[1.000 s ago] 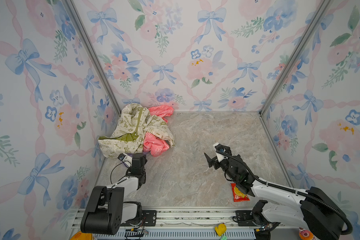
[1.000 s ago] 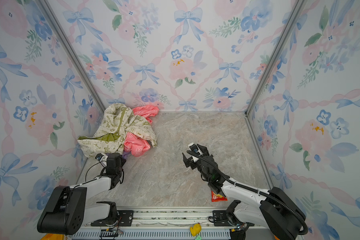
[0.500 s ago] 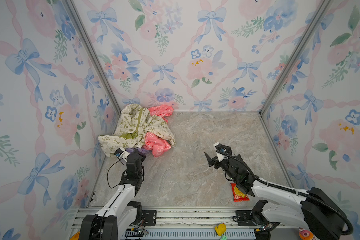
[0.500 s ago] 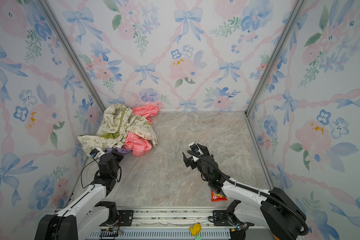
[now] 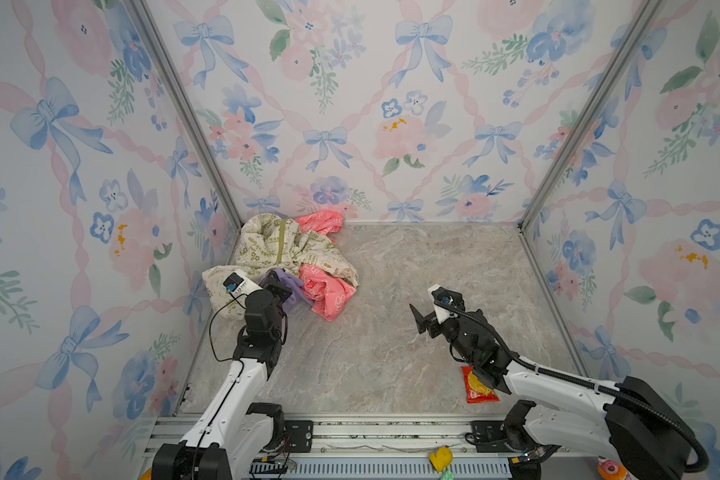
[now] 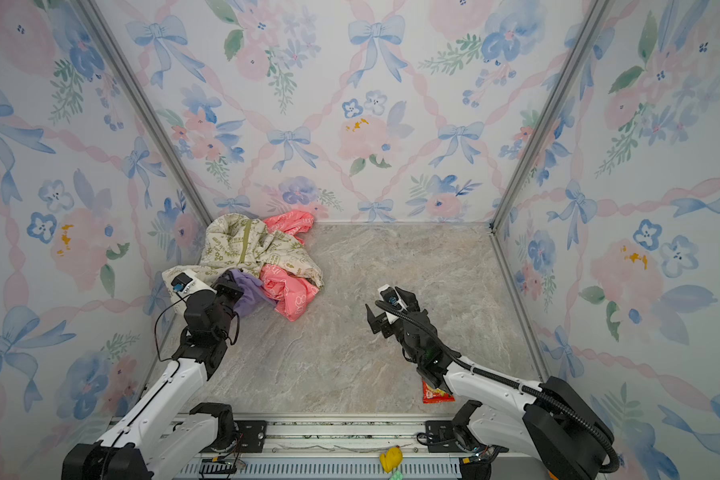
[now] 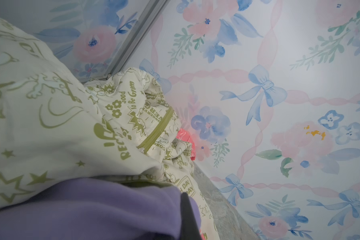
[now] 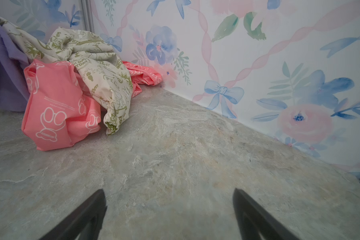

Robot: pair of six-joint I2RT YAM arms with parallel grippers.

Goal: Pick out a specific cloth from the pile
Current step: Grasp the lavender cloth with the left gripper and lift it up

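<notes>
The pile (image 5: 281, 249) lies in the back left corner: a cream garment with green print on top and a coral-pink printed one (image 5: 327, 293) at its near side. The lilac cloth (image 5: 294, 282) (image 6: 250, 291) sticks out of the pile's near edge between them. My left gripper (image 5: 278, 287) (image 6: 228, 289) is shut on the cloth. In the left wrist view the cloth (image 7: 87, 207) fills the foreground against one dark finger (image 7: 188, 216). My right gripper (image 5: 427, 313) (image 8: 168, 199) hangs open and empty over the bare floor, right of the pile.
A red snack packet (image 5: 479, 387) lies under the right arm near the front edge. A small yellow object (image 5: 440, 457) sits on the front rail. Floral walls close in the left, back and right sides. The stone-look floor (image 5: 391, 291) stretches right of the pile.
The left arm has unfolded and its gripper has moved up toward the pile's near edge. The lilac cloth now shows at its jaws. The right arm has stayed put.
</notes>
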